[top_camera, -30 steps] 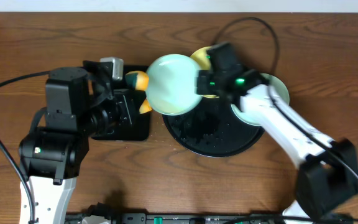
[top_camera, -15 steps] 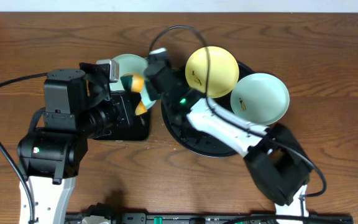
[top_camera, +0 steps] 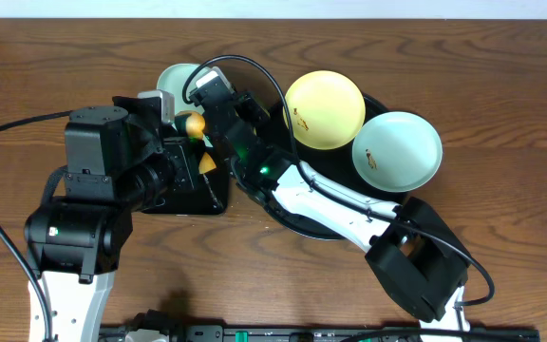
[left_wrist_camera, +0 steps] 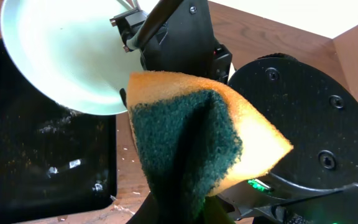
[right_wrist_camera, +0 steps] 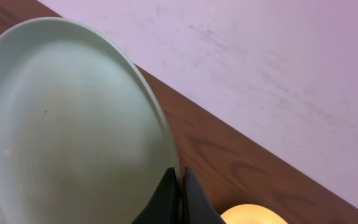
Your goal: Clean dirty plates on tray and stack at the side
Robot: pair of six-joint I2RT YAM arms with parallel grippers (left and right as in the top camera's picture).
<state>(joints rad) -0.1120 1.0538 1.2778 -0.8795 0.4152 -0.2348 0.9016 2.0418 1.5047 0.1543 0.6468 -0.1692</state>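
My right gripper is shut on the rim of a mint-blue plate and holds it over the back left, above the rectangular tray; the pinch shows in the right wrist view on the plate. My left gripper is shut on a yellow and green sponge, just above that plate. The yellow plate and the other mint-blue plate rest on the round black tray, each with small dark smudges.
A small rectangular black tray with wet specks lies under my left gripper; it also shows in the left wrist view. Crumbs lie on the wood beside it. The right arm reaches across the round tray.
My right gripper has carried the mint-blue plate from above the round tray leftward to the back left, beside the sponge. The left arm has barely moved.
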